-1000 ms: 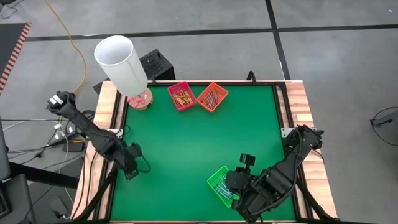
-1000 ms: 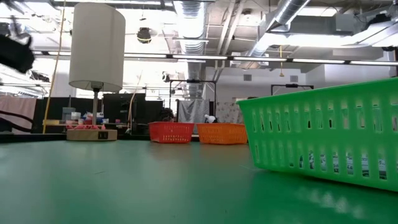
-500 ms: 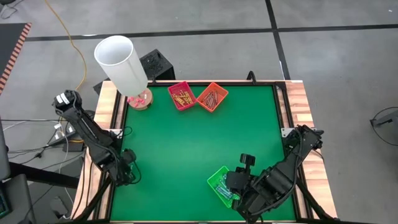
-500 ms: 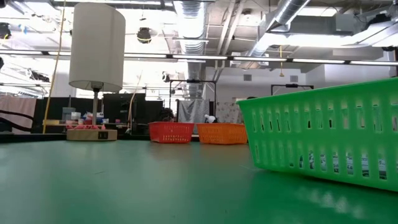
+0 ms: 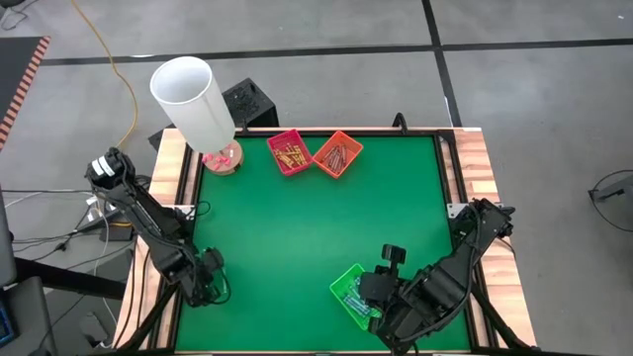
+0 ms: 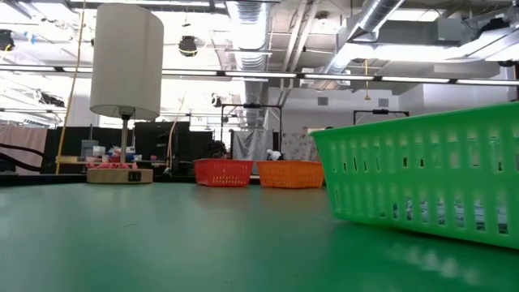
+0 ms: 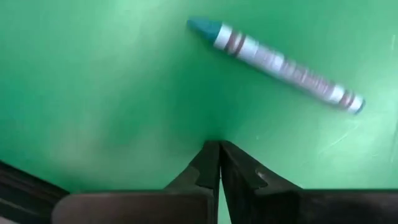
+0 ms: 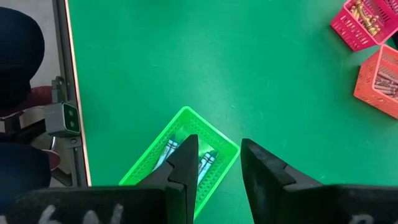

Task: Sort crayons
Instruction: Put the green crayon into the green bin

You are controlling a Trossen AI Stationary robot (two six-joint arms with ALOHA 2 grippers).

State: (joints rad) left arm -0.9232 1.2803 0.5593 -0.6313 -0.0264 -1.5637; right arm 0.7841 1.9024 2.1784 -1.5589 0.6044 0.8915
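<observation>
A teal crayon (image 7: 273,62) in a grey-white wrap lies flat on the green mat, a short way beyond my left gripper (image 7: 217,146), which is shut and clear of it. That gripper sits near the table's near left corner (image 5: 205,284). My right gripper (image 8: 214,155) is open and empty, hovering over a green basket (image 8: 180,155) that holds a few crayons, near the table's near edge (image 5: 351,292). More crayons lie in a pink tray (image 5: 289,153) and an orange tray (image 5: 337,154) at the far edge.
A white-shaded lamp (image 5: 195,104) stands on a wooden base at the far left corner. In the low view the green basket (image 6: 422,178) fills the right side. The wide middle of the green mat (image 5: 316,227) is bare.
My left gripper has moved toward the table's near edge along the left side, and the left arm has dropped out of the low view. My right arm has kept still.
</observation>
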